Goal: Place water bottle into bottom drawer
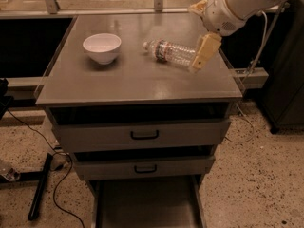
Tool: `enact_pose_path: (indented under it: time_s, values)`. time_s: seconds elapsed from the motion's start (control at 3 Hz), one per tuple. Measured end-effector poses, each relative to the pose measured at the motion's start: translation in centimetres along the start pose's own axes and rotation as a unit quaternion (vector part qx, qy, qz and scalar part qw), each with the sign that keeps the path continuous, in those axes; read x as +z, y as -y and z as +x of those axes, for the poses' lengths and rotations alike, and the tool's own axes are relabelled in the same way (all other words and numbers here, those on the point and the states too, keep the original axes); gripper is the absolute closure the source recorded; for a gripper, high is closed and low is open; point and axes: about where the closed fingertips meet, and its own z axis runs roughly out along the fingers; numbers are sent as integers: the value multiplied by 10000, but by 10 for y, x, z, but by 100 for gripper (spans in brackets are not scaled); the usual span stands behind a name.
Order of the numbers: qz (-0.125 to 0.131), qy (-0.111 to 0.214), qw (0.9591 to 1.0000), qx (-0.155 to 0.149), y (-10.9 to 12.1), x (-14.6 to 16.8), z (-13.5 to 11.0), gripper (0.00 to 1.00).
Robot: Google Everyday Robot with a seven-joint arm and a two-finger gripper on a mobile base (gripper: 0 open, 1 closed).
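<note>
The water bottle (168,52) lies on its side on the grey cabinet top, white cap pointing left towards the bowl and label band near the cap. My gripper (200,56) hangs from the cream arm that comes in from the upper right. It is at the bottle's right end, its base, well above the cabinet top; I cannot tell whether it touches the bottle. The bottom drawer (147,203) is pulled out at the foot of the cabinet, a flat grey tray with nothing in it that I can see.
A white bowl (101,46) stands on the cabinet top to the left of the bottle. Two upper drawers with black handles (144,135) are pushed in. Cables and a black stand leg (40,186) lie on the floor at left. Dark furniture (285,80) stands at right.
</note>
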Motion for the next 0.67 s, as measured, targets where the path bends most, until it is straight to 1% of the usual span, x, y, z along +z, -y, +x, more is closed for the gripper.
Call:
enact_pose_path:
  time_s: [0.33,0.67]
  values:
    - [-50,236,9995,217,15,19,15,0]
    - [-143,561,9963,631,21,38,26,0]
